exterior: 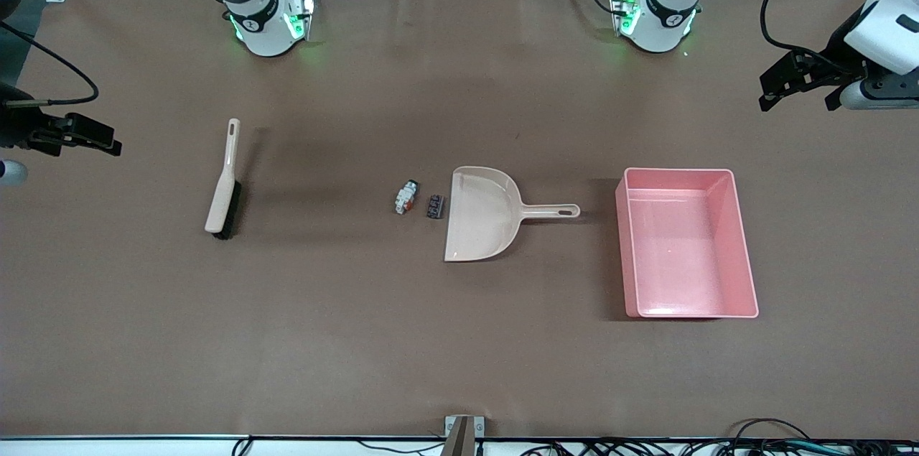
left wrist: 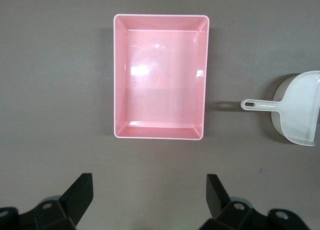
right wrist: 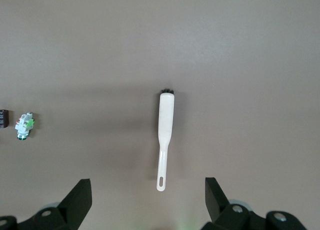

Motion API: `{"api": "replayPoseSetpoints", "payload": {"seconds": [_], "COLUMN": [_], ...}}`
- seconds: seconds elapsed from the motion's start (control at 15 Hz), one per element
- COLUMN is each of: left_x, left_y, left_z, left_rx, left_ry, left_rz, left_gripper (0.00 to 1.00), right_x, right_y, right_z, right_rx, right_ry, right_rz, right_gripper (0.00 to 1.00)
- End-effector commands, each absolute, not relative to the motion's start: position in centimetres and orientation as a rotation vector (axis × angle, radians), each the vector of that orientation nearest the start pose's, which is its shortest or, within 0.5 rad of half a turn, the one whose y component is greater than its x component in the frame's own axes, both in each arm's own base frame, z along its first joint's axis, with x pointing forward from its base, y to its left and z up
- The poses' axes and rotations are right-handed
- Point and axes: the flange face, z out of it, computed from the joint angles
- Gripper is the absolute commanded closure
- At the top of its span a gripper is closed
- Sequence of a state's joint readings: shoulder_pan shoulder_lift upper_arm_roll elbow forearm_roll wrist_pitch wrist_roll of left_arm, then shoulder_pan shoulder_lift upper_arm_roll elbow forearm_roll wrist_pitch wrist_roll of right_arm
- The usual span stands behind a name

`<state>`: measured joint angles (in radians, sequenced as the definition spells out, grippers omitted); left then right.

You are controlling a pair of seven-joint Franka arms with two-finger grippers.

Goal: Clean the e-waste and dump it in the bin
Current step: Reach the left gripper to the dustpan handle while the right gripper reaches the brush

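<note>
Two e-waste parts lie mid-table: a whitish-grey one with red and green marks (exterior: 406,197) and a black ribbed block (exterior: 436,207). The block lies just outside the open mouth of the beige dustpan (exterior: 482,215). The pink bin (exterior: 622,240) stands empty toward the left arm's end, beside the dustpan's handle. My left gripper (exterior: 798,93) hangs open and empty over bare table at that end; its wrist view (left wrist: 150,195) shows the bin (left wrist: 160,16) and the dustpan (left wrist: 300,108). My right gripper (exterior: 108,140) hangs open and empty at the right arm's end; its wrist view (right wrist: 148,197) shows both parts (right wrist: 24,125) (right wrist: 3,118).
A beige hand brush with black bristles (exterior: 224,187) lies flat toward the right arm's end, its handle pointing to the arms' bases; it also shows in the right wrist view (right wrist: 166,120). The brown table (exterior: 459,341) is bare nearer the camera.
</note>
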<state>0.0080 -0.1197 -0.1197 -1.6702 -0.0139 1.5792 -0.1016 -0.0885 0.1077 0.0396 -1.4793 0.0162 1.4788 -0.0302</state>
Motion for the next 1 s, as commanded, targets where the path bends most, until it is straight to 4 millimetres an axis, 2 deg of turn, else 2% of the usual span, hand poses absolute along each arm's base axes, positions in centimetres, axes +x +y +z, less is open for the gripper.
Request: {"api": "replayPoseSetpoints", "payload": {"seconds": [0.0, 0.27, 0.4, 0.53, 0.67, 0.8, 0.93], "left_x": [51.2, 52.2, 53.4, 54.9, 56.3, 56.5, 55.9], "left_y": [-6.1, -6.0, -7.0, -9.5, -11.9, -14.9, -19.8], "left_z": [64.9, 64.4, 62.9, 60.8, 57.8, 54.9, 51.6], "left_rx": [-3.146, -3.149, -3.161, -3.156, -3.12, -3.079, -3.035], "left_ry": [0.034, 0.031, 0.061, 0.267, 0.592, 0.799, 0.996], "left_rz": [-0.039, -0.063, -0.076, -0.084, -0.08, -0.078, -0.112], "left_gripper": [0.0, 0.0, 0.0, 0.0, 0.0, 0.0, 0.01], "right_x": [57.0, 56.9, 55.3, 52.1, 49.7, 48.9, 48.0], "right_y": [-3.0, -3.2, -4.2, -3.9, -3.7, -3.9, -3.9], "right_z": [60.0, 59.7, 58.1, 56.2, 53.4, 50.1, 46.1], "right_rx": [-3.125, -3.123, -3.105, -3.115, -3.123, -3.121, -3.12], "right_ry": [0.036, 0.043, 0.081, 0.085, 0.073, 0.077, 0.08], "right_rz": [0.172, 0.186, 0.22, 0.159, 0.105, 0.126, 0.145], "right_gripper": [0.0, 0.0, 0.0, 0.0, 0.0, 0.0, 0.0]}}
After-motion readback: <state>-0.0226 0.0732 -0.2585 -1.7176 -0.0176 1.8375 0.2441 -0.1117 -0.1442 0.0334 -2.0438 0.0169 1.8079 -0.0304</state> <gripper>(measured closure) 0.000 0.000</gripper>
